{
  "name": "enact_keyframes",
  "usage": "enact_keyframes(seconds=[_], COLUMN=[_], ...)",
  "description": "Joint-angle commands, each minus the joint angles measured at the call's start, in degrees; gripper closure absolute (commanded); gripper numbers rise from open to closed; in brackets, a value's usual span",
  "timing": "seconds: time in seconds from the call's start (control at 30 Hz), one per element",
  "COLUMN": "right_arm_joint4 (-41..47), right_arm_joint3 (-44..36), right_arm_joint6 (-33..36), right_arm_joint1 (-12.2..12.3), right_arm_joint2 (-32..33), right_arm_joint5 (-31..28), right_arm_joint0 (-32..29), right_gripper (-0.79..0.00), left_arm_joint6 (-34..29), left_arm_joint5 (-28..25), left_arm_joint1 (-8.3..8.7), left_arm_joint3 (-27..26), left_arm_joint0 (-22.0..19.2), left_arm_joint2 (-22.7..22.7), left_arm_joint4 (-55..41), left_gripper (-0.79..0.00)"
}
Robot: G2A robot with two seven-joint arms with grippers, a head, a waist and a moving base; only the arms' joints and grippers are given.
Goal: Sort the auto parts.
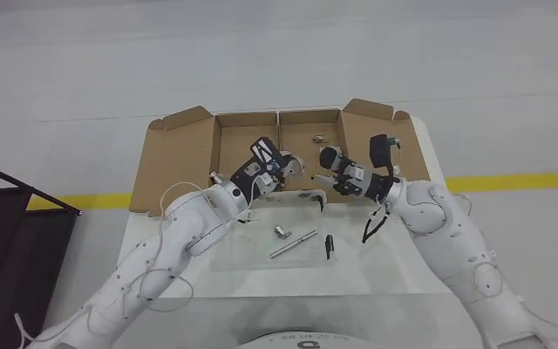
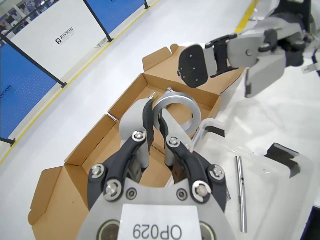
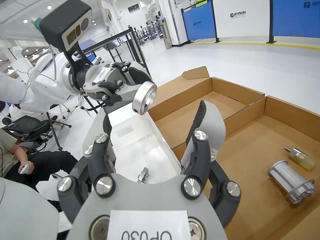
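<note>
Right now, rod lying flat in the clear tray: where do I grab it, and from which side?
Mid-shaft, straight down from above, fingers across its length. The rod is thin, straight and lies flat on the tray, so its ends give little to pinch. Both flanks look open at the middle. A small fitting lies nearby, not touching.

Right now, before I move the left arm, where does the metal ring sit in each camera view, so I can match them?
Top view: metal ring at the left gripper tip, over the cardboard box.
Left wrist view: ring pinched in that arm's own gripper, above the box.
Right wrist view: ring farther off, held by the other arm beside the box's corner.
Shared landmark: the box.
</note>
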Motion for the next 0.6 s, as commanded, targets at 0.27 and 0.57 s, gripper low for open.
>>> enact_keyframes(seconds=[0.27, 0.57], right_arm_joint4=[-0.68, -0.26], right_arm_joint3=[-0.10, 0.21], right_arm_joint6=[1.59, 3.15], right_arm_joint1=[-0.67, -0.84], right_arm_joint2=[-2.45, -3.31], right_arm_joint5=[5.71, 5.78], right_arm_joint0=[2.20, 2.48], right_gripper=[-0.428, -0.388], left_arm_joint6=[-0.58, 0.22], left_arm_joint5=[0.03, 1.16], left_arm_joint1=[-1.15, -1.76], left_arm_joint3=[0.61, 0.41], left_arm_joint0=[-0.77, -0.11], left_arm_joint2=[1.27, 1.01], left_arm_joint4=[4.02, 8.72], left_gripper=[0.000, 0.000])
